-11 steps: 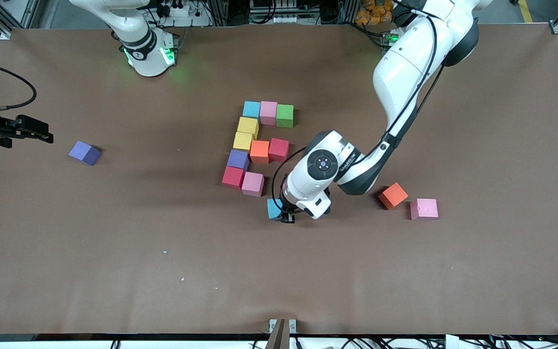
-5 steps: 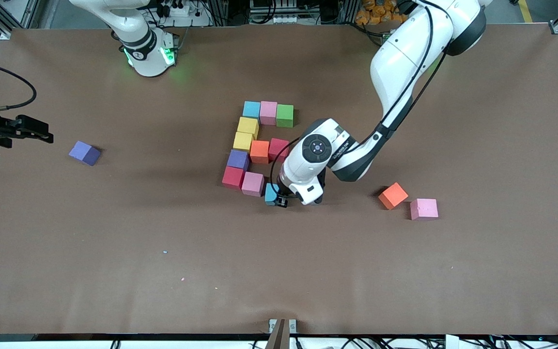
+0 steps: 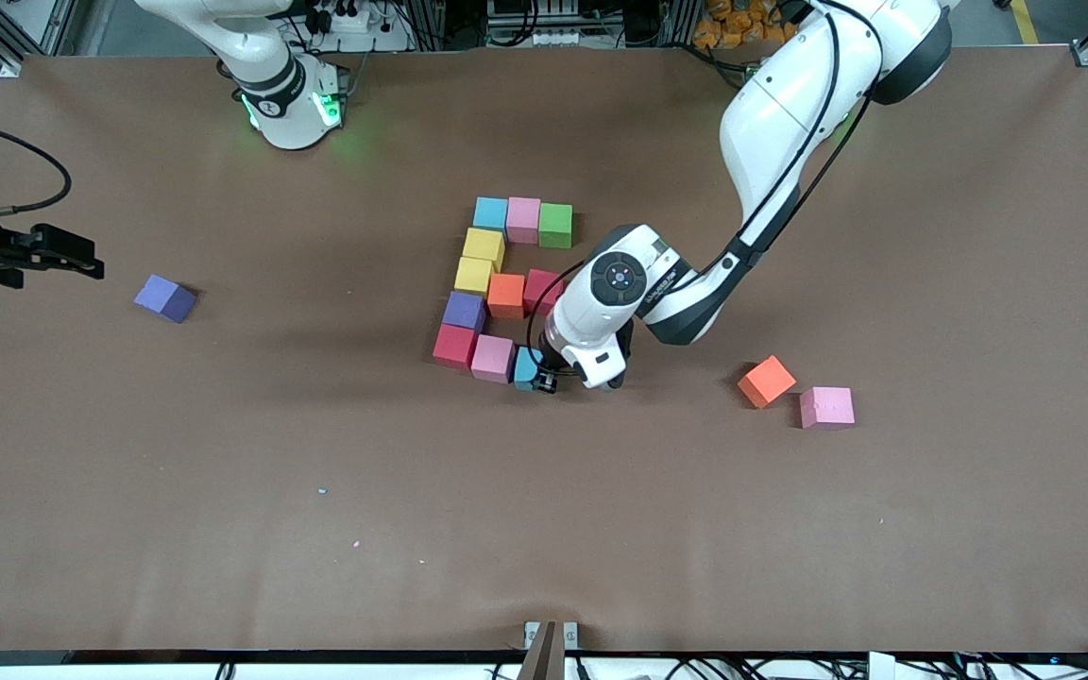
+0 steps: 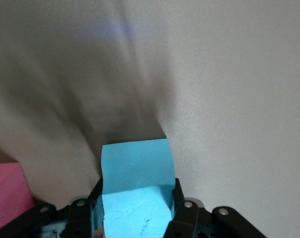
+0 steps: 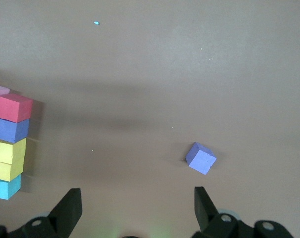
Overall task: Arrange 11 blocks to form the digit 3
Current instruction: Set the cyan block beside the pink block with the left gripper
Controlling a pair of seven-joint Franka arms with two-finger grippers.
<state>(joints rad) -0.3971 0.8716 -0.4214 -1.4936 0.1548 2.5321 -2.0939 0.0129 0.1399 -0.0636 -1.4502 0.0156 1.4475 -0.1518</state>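
1. Front view: left gripper (image 3: pixel 548 382) clamps a blue block (image 3: pixel 527 365), bringing it in beside the pink block (image 3: pixel 493 358) at the near row of the digit 3 (image 3: pixel 504 283), mid-counter (image 3: pixel 223 491). Ten blocks are laid; this looks like the 11th. Next: seat it flush w/ pink, then let go. The 3's long axis runs near–far, open side toward the left arm's end.
2. Left wrist view: blue block (image 4: pixel 135 198) gripped, square-on, pink (image 4: pixel 9 193) beside it.
3. Right wrist view: right gripper (image 5: pixel 135 210) wide, empty, waiting over a stray purple block (image 5: pixel 200 158).

Left arm's wrist covers part of the held light blue block (image 3: pixel 527 364) and part of the red block (image 3: pixel 540 289); left wrist view smeared with blur.
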